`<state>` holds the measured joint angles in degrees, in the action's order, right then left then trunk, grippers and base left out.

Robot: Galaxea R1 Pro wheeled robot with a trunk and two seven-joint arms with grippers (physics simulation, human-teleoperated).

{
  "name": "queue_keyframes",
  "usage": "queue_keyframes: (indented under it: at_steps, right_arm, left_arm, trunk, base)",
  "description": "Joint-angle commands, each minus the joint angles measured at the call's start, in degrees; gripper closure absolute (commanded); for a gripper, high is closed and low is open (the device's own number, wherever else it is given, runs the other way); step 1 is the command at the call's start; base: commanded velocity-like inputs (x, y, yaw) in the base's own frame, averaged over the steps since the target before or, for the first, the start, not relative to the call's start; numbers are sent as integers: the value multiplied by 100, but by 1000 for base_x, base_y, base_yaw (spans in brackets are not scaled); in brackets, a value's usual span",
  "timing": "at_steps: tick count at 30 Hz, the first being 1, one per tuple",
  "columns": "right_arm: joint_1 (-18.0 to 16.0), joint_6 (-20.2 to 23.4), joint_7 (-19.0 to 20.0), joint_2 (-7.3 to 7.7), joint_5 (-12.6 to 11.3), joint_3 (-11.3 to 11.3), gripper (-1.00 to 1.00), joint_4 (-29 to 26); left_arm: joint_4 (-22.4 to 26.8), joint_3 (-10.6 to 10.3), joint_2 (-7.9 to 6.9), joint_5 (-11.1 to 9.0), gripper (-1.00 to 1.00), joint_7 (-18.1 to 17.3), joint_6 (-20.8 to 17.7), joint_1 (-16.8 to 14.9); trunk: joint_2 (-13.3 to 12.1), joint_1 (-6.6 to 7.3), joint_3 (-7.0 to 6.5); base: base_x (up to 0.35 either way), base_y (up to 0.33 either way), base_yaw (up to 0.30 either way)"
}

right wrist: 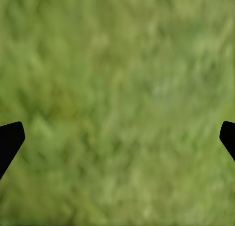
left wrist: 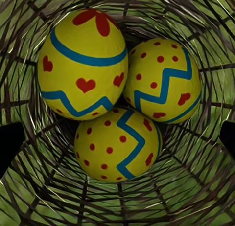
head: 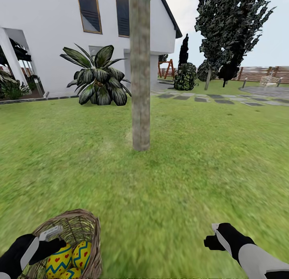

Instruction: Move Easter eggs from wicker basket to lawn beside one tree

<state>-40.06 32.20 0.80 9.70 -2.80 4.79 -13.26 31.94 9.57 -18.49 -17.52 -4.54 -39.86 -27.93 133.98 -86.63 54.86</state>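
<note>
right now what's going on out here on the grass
A two-armed robot stands on the lawn facing a tree. Its left claw is at the wicker basket, looking straight down into it with its fingers spread wide. All three Easter eggs sit packed together inside, none gripped. The right claw hangs open and empty over bare grass. Nothing lies by the trunk yet.

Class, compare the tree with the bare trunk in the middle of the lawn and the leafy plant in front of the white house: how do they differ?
The tree shows a tall, bare, grey-brown trunk; the leafy plant is short, with no visible trunk. The tree stands nearer the camera on open grass; the plant sits back by the house. Both rise from the lawn.
</note>
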Motion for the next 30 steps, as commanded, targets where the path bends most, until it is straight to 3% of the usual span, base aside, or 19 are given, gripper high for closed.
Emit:
queue_keyframes:
  at_steps: [1,23,30]
  right_arm:
    - [-1,32,8,5,-27,48,-100,-10]
    - [-1,32,8,-3,-27,48,-100,-10]
    - [-1,32,8,-3,-27,48,-100,-10]
  left_arm:
    - [6,27,3,20,-100,-30,-32,-4]
    - [-1,27,52,21,-100,-27,-31,-3]
    - [2,27,83,21,-100,-26,-38,-4]
  trunk:
    - [44,-21,24]
    - [926,-505,419]
    - [936,-523,574]
  base:
    - [0,0,0]
    - [0,0,0]
    - [0,0,0]
